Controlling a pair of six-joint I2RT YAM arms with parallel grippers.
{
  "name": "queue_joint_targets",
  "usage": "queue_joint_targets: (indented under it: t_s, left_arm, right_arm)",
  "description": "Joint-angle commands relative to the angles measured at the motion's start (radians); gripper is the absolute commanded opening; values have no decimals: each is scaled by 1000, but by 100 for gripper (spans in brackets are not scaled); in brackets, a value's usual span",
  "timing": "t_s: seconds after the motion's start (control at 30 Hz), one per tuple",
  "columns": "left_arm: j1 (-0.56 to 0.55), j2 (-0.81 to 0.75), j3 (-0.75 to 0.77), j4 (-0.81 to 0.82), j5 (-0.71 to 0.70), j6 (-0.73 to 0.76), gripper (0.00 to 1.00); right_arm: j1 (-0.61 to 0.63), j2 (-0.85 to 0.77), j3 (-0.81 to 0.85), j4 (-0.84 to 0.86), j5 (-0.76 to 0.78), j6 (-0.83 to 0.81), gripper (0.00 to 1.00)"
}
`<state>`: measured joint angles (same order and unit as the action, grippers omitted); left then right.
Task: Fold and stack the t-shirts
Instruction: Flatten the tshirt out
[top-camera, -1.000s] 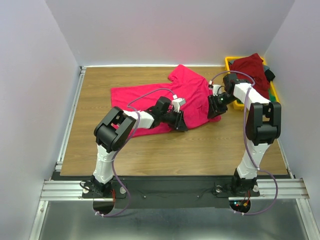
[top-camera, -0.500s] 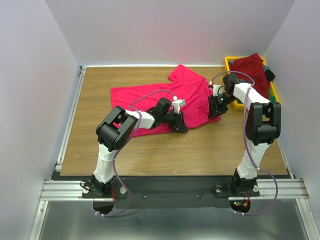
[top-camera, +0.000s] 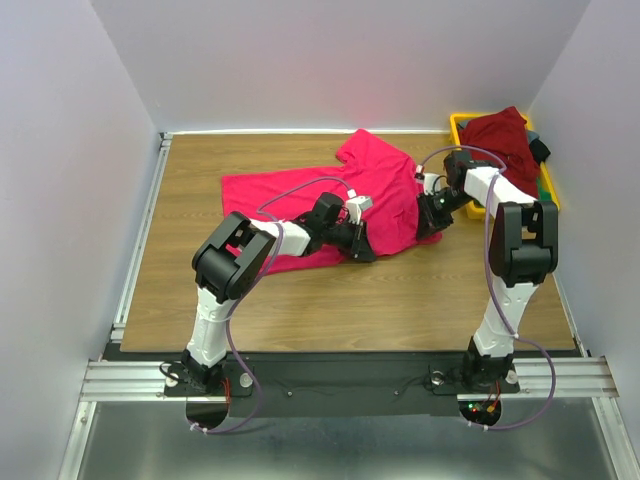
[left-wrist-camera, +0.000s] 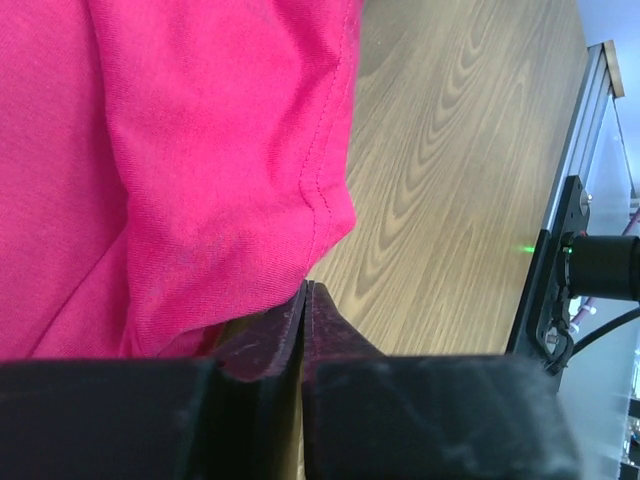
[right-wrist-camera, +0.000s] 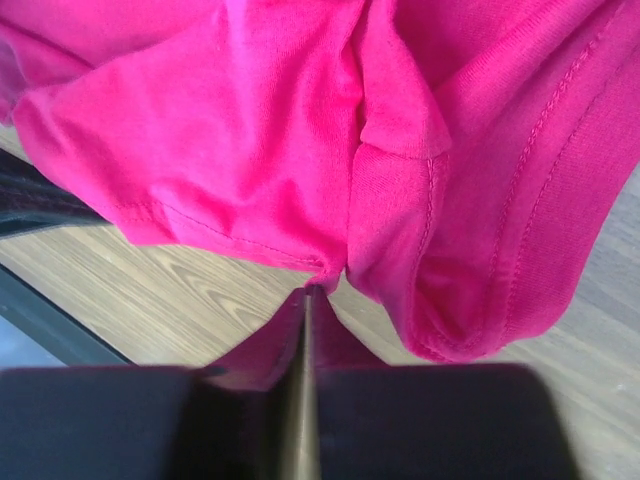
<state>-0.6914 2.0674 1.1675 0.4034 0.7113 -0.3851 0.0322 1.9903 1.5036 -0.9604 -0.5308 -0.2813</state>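
Note:
A crimson t-shirt (top-camera: 330, 195) lies rumpled across the middle of the wooden table. My left gripper (top-camera: 362, 250) is shut on its near hem; in the left wrist view (left-wrist-camera: 306, 287) the closed tips pinch the cloth edge (left-wrist-camera: 200, 150). My right gripper (top-camera: 430, 215) is shut on the shirt's right edge; in the right wrist view (right-wrist-camera: 308, 292) the tips pinch a fold of the hem (right-wrist-camera: 330, 140). A maroon t-shirt (top-camera: 503, 135) is heaped on the yellow bin, with dark and green cloth under it.
The yellow plastic bin (top-camera: 458, 122) stands at the back right corner. A metal rail (top-camera: 140, 230) runs along the table's left edge. Grey walls close in the back and both sides. Bare wood (top-camera: 400, 300) lies in front of the shirt.
Both grippers have shifted slightly and closed on the crimson shirt. The shirt's lay has hardly changed.

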Motion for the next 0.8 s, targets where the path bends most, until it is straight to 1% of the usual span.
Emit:
queue_joint_targets:
  t_s: [0.0, 0.03, 0.1, 0.3, 0.33, 0.37, 0.43, 0.5, 0.67, 0.77]
  left_arm:
    - [6, -10, 37, 38, 36, -8, 8]
    - [6, -15, 35, 38, 43, -9, 4]
    - [6, -27, 31, 40, 51, -14, 0]
    - [6, -64, 8, 41, 63, -17, 0]
    - [7, -69, 6, 40, 63, -17, 0]
    - [7, -69, 4, 40, 62, -15, 0]
    - [7, -66, 6, 40, 60, -15, 0]
    - [7, -64, 8, 41, 59, -15, 0]
    - [7, -59, 12, 38, 59, -12, 0]
    - [7, -55, 17, 37, 59, -11, 0]
  right_arm:
    - [-5, -7, 20, -8, 6, -1, 1]
    - [-6, -15, 21, -8, 9, 1, 0]
    - [-6, -30, 20, -8, 14, -1, 1]
    - [-6, -74, 18, -5, 74, 11, 1]
    - [-6, -73, 20, -3, 89, 17, 3]
    - [-6, -68, 20, -4, 100, 24, 23]
    - [-6, -62, 14, -5, 101, 28, 34]
    - [-6, -53, 14, 0, 88, 36, 38]
    - [-6, -24, 15, 5, 54, 44, 38]
    - [-6, -10, 17, 8, 46, 44, 34]
